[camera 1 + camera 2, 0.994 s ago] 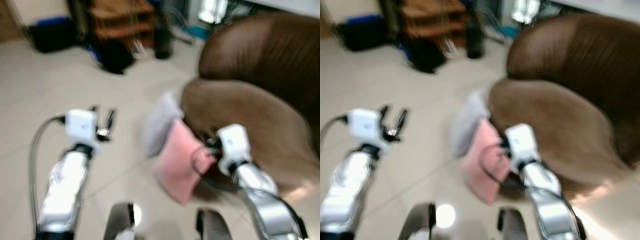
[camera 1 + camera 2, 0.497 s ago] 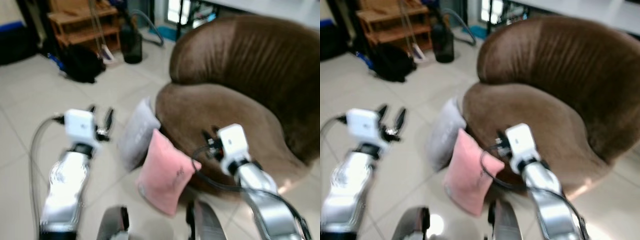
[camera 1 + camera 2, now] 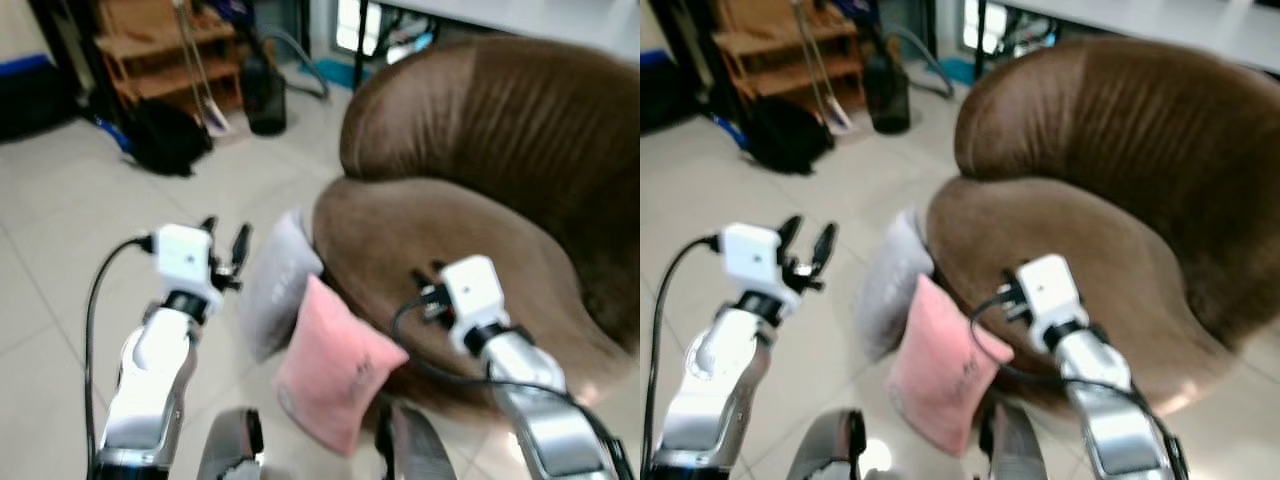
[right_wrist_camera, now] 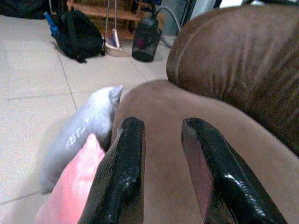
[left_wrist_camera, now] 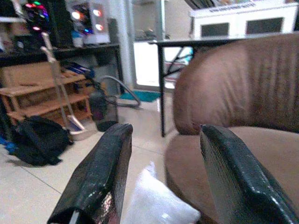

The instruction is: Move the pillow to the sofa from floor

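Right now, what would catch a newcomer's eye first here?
The big brown sofa, with a pink pillow and a grey pillow propped on the floor against its front. Both grippers are raised and open: the left gripper beside the grey pillow, the right gripper over the seat.

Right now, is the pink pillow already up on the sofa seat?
No, the pink pillow stands on the floor, leaning against the front of the brown sofa, beside a grey pillow.

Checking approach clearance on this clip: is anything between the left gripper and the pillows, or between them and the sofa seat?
Nothing visible. The open left gripper hangs beside the grey pillow, only air between. The pink pillow and the grey one lean against the brown sofa; its seat shows nothing lying on it, though the right gripper hangs over it.
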Motion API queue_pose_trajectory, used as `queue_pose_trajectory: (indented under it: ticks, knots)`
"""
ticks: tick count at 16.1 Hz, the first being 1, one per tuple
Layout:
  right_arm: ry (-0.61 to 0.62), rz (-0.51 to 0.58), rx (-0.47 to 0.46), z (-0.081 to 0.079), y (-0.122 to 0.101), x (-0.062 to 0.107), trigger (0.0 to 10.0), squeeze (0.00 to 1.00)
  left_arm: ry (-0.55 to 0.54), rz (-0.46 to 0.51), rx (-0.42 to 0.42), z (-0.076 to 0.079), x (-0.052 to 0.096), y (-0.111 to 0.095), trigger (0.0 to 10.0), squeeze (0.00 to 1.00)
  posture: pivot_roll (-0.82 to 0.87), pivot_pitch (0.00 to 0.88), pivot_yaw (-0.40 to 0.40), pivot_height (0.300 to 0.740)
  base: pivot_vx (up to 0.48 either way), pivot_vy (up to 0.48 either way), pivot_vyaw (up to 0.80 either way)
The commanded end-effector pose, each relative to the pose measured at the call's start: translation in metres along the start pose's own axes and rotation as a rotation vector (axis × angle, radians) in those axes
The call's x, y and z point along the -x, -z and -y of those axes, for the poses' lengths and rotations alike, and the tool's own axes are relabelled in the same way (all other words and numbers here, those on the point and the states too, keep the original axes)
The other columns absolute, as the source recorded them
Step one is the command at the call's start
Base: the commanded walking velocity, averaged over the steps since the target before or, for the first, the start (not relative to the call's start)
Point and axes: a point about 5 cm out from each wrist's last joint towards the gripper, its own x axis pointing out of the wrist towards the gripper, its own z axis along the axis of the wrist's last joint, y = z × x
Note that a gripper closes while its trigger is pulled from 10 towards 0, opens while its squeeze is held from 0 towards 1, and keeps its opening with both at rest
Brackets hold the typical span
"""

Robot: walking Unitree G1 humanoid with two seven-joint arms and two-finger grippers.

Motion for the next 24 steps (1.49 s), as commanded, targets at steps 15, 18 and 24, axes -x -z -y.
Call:
queue_pose_trajectory:
  ticks: [15,18,24]
  knots:
    - [-0.12,-0.045,-0.118,-0.02,0.02,-0.014,10.0,1.0,0.007,-0.124,-0.127,-0.02,0.018,0.021,10.0,0.0,-0.04,0.031,0.007,0.55,0.162,0.0,0.0]
    - [-0.209,-0.131,-0.099,-0.041,0.042,-0.032,10.0,1.0,0.06,-0.186,-0.154,-0.019,0.029,0.032,10.0,0.0,-0.03,0.1,0.014,0.55,0.0,0.0,0.0]
    - [-0.262,-0.215,0.12,-0.076,0.071,-0.054,10.0,1.0,0.276,-0.242,-0.189,-0.022,0.065,0.016,10.0,0.0,0.1,0.262,0.068,0.55,0.0,0.0,0.0]
